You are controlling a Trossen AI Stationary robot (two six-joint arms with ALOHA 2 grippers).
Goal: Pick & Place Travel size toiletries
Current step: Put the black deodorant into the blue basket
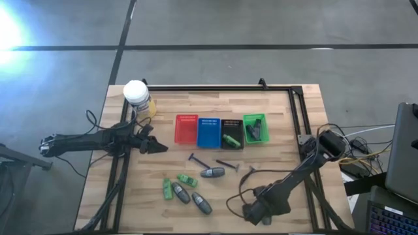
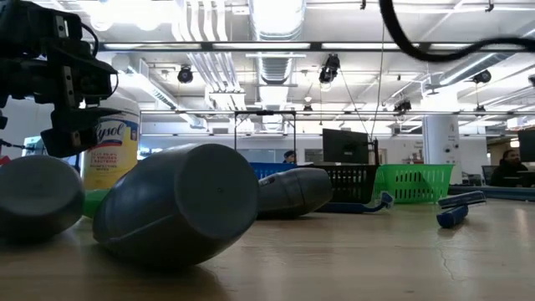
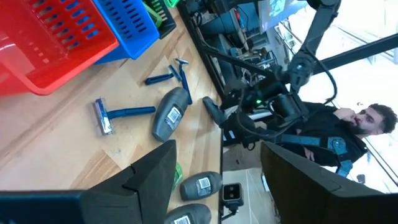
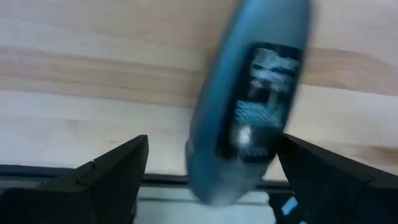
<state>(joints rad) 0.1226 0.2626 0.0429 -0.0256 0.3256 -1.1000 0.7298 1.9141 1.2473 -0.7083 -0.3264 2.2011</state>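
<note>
Right gripper (image 4: pixel 208 168) with spread jaws around a grey bottle (image 4: pixel 249 106)

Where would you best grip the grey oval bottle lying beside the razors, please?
Probably mid-body, across the narrow width of the grey oval bottle, coming from straight above: it lies flat on the table, though a razor's handle end is right by one long side.
</note>
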